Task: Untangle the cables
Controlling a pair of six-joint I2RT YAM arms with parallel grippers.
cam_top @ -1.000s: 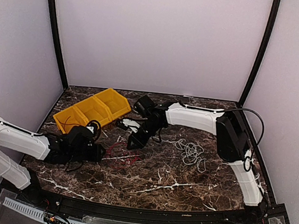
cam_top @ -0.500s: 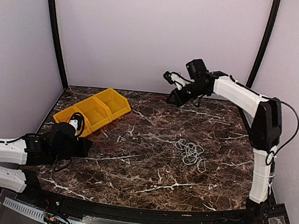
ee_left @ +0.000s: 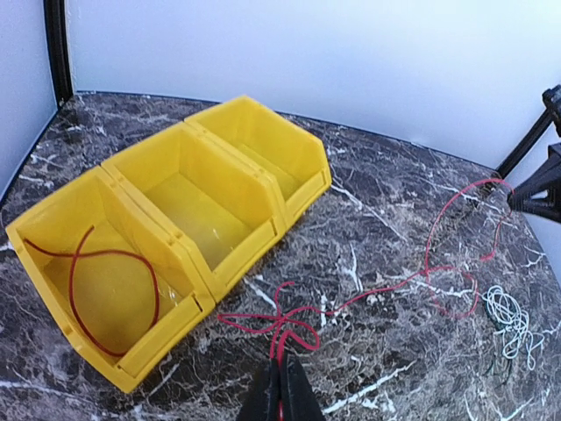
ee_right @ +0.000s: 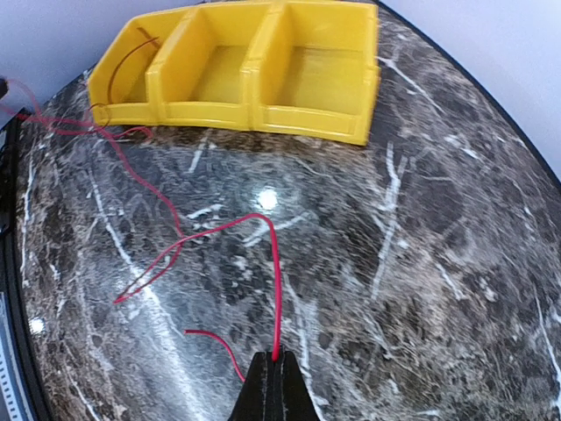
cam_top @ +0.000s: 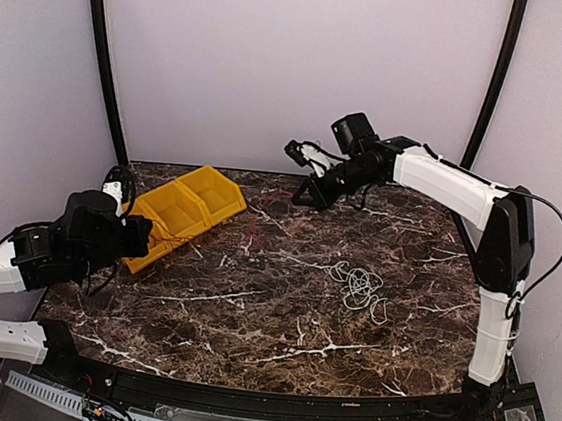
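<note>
The right gripper (ee_right: 273,367) is hanging high over the far edge, pinching the red cable (ee_left: 282,323). The left gripper (ee_left: 280,375) is pinching it near the left edge.

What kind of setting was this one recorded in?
Likely an enclosed robot test cell, not a home: plain pale walls, black frame posts, and a marble-patterned tabletop holding one yellow three-compartment bin.

The top camera looks down from high at the whole table (cam_top: 250,318). Both wrist cameras sit closer, and both see the yellow bins (ee_left: 210,210) and red cable (ee_left: 282,320).
</note>
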